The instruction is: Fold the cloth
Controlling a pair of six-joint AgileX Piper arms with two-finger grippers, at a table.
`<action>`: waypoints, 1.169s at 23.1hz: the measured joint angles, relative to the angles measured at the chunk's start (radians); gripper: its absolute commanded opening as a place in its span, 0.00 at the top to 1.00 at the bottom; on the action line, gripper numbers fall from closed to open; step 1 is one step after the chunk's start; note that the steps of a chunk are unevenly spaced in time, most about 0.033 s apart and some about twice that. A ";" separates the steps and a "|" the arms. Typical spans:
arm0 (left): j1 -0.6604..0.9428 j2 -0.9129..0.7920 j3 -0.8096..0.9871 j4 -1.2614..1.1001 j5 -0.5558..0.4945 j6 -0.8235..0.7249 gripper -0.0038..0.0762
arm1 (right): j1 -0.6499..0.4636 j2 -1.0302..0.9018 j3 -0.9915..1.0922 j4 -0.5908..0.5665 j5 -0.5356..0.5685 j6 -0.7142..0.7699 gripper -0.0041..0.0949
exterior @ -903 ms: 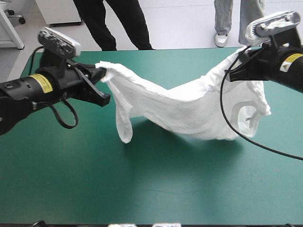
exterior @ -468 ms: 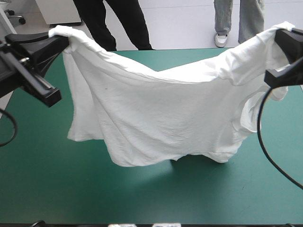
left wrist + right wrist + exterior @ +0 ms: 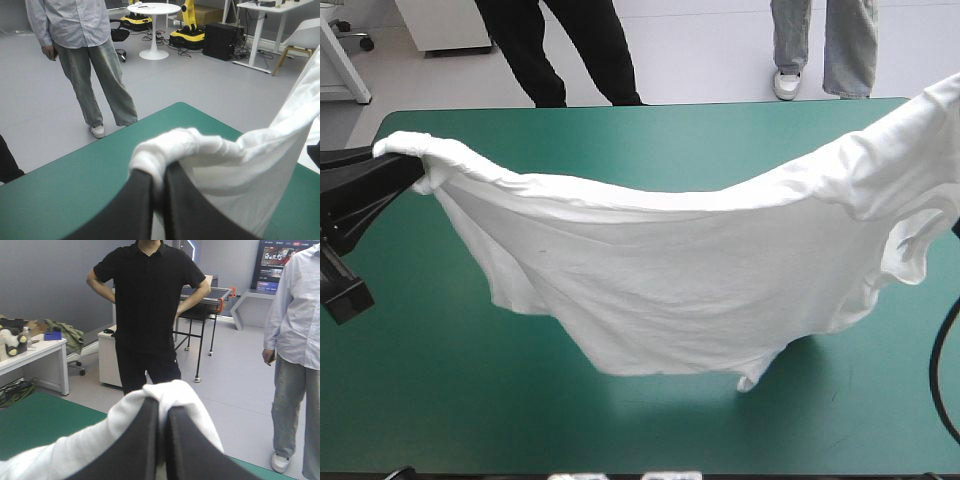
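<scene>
The white T-shirt [image 3: 670, 270] hangs spread wide above the teal-green table, held by its upper edge at both ends. My left gripper [image 3: 412, 170] at the table's left side is shut on the T-shirt, with a bunched corner wrapped over its tips. The left wrist view shows that gripper [image 3: 161, 172] pinching the bunched T-shirt [image 3: 200, 150], which stretches away toward the other arm. My right gripper [image 3: 162, 407] is shut on the T-shirt [image 3: 172, 390], whose cloth drapes over the fingertips. It lies outside the high view, past the right edge. The shirt's lowest tip [image 3: 748, 381] dangles close to the table.
The teal-green table [image 3: 460, 400] shows bare cover in front of and under the hanging shirt, and along the far edge [image 3: 650, 110]. The shirt's shadow [image 3: 800, 370] falls on the cover below it.
Both arms have moved apart and upward. The T-shirt went from a sagging drape touching the table to a wide sheet hanging between them. The right gripper has left the high view.
</scene>
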 measured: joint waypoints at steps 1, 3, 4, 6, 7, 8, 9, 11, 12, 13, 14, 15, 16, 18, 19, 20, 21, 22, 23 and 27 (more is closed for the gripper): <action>0.000 0.000 0.006 0.000 0.000 -0.014 0.96 | 0.000 0.007 0.000 0.010 -0.001 0.000 0.98; 0.000 -0.001 0.033 0.006 -0.001 -0.047 0.96 | 0.000 0.029 0.000 0.020 0.007 0.000 0.98; 0.000 -0.003 0.050 0.012 -0.001 -0.060 0.96 | 0.000 0.040 0.000 0.020 0.015 0.000 0.98; 0.000 -0.004 0.106 0.036 -0.001 -0.098 0.96 | 0.000 0.073 0.003 0.023 0.040 0.000 0.98; 0.000 -0.004 0.142 0.047 -0.001 -0.115 0.96 | 0.000 0.086 0.011 0.024 0.045 0.000 0.98; 0.000 -0.004 0.183 0.060 -0.001 -0.131 0.96 | 0.000 0.100 0.028 0.025 0.047 0.000 0.98; 0.000 -0.004 0.228 0.071 -0.001 -0.148 0.96 | 0.000 0.115 0.052 0.026 0.050 0.000 0.98; 0.000 0.004 0.366 0.101 -0.001 -0.188 0.96 | 0.000 0.164 0.138 0.026 0.052 0.000 0.98; 0.000 0.017 0.458 0.126 -0.002 -0.214 0.96 | 0.000 0.201 0.210 0.026 0.052 0.000 0.98; 0.000 0.025 0.509 0.141 -0.003 -0.226 0.96 | 0.000 0.221 0.238 0.026 0.049 0.000 0.98; 0.000 0.036 0.558 0.162 -0.007 -0.242 0.96 | 0.000 0.257 0.277 0.026 0.046 0.000 0.98; 0.000 0.045 0.605 0.182 -0.016 -0.256 0.96 | 0.000 0.283 0.301 0.026 0.038 -0.002 0.98; 0.000 0.060 0.649 0.210 -0.034 -0.270 0.96 | 0.000 0.320 0.327 0.026 0.028 -0.006 0.98; 0.004 0.117 0.747 0.293 -0.109 -0.305 0.96 | 0.000 0.449 0.360 0.023 0.000 -0.025 0.98; 0.016 0.172 0.788 0.336 -0.177 -0.314 0.96 | 0.000 0.529 0.361 0.023 -0.026 -0.034 0.98; 0.036 0.222 0.809 0.368 -0.236 -0.316 0.96 | 0.000 0.596 0.357 0.023 -0.058 -0.042 0.98; 0.056 0.263 0.815 0.391 -0.283 -0.316 0.96 | 0.000 0.645 0.346 0.023 -0.078 -0.047 0.98; 0.090 0.319 0.818 0.407 -0.351 -0.316 0.96 | 0.000 0.707 0.321 0.016 -0.094 -0.050 0.98; 0.123 0.361 0.819 0.408 -0.404 -0.316 0.96 | 0.000 0.759 0.298 0.015 -0.108 -0.051 0.98; 0.229 0.533 0.819 0.407 -0.627 -0.315 0.96 | 0.000 0.907 0.169 0.011 -0.187 -0.053 0.98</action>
